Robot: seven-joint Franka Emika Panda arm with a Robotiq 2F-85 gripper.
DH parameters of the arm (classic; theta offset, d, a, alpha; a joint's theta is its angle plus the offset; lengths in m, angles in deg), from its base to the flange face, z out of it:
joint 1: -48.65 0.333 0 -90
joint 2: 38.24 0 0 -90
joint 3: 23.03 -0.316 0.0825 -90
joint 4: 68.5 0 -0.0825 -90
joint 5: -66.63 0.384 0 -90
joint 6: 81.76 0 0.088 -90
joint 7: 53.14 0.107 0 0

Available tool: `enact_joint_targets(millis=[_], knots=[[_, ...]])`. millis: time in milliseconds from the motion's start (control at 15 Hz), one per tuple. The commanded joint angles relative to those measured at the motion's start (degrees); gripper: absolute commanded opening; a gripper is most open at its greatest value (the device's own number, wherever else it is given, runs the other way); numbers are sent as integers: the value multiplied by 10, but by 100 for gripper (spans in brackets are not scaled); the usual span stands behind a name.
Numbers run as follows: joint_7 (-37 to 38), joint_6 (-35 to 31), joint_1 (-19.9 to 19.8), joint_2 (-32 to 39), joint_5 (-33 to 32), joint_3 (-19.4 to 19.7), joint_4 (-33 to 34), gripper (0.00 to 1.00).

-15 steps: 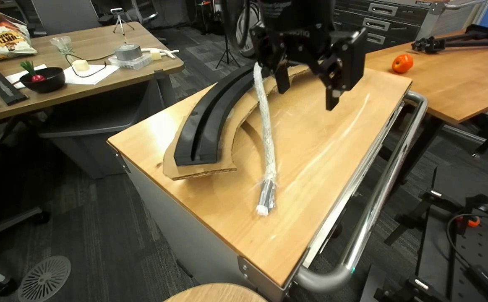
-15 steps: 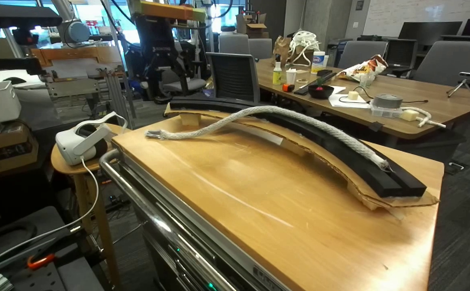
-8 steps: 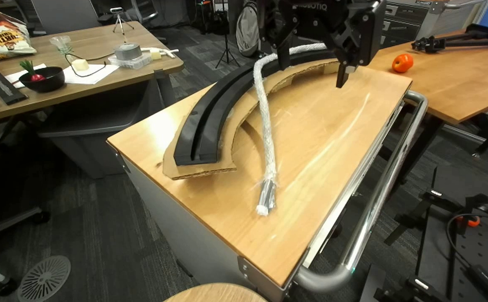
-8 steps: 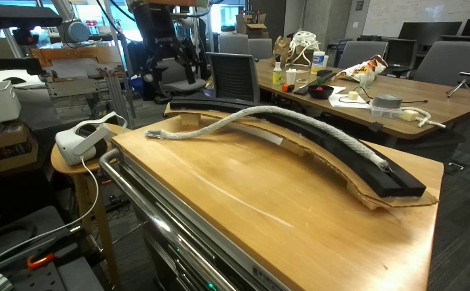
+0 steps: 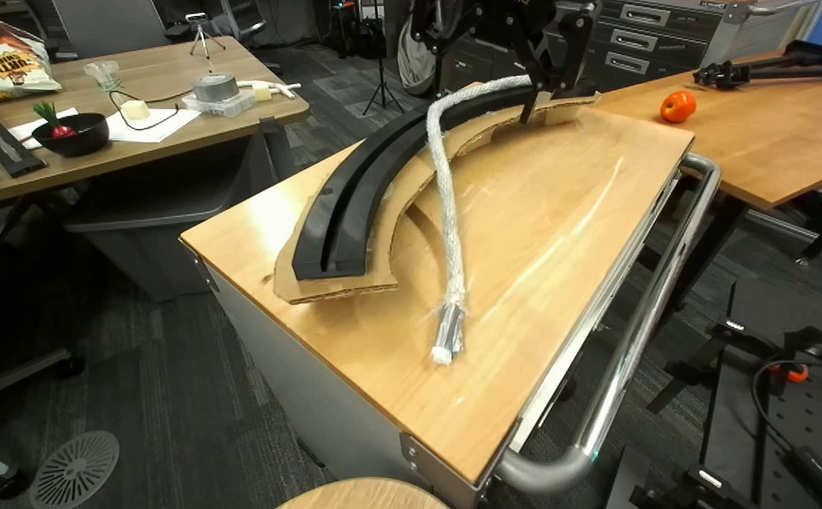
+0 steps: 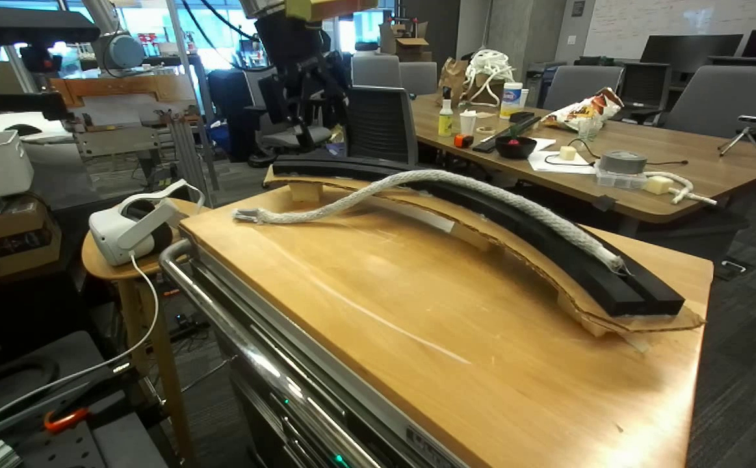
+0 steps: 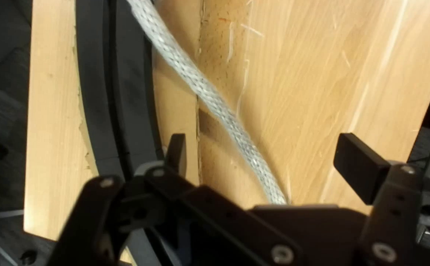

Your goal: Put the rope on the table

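The rope (image 5: 446, 191) is a long grey-white braided cord. In both exterior views its grey-taped end lies on the wooden table (image 5: 545, 226). From there the rope (image 6: 443, 177) rises over the cardboard edge and runs along the black curved track to its far end. My gripper (image 7: 266, 153) is open and empty in the wrist view. The rope (image 7: 200, 85) passes diagonally below, between the spread fingers, apart from them. In the exterior views the gripper (image 5: 483, 88) hangs above the back of the table; the gripper (image 6: 306, 123) is partly lost against dark background there.
The black curved track (image 5: 354, 205) stands on a cardboard base (image 5: 340, 288) on the table. A metal tube rail (image 5: 637, 339) runs along one side. A cluttered desk (image 5: 170, 63) stands apart. A round stool (image 6: 101, 253) with a white headset (image 6: 127, 227) adjoins the table's end.
My gripper has lifted, then shifted sideways toward the track side of the table, and its tilt has changed. It stays open. The rope has not moved.
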Motion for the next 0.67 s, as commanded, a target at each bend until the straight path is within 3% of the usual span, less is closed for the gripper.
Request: enact_joint_targets(millis=[0, 67, 333, 600], knots=[[-9, -3, -4, 0, 12, -1, 1, 100], [-12, -5, -4, 0, 16, 0, 1, 100], [28, -44, -20, 25, -88, -1, 19, 100], [-41, -75, -54, 44, 0, 49, 45, 100]])
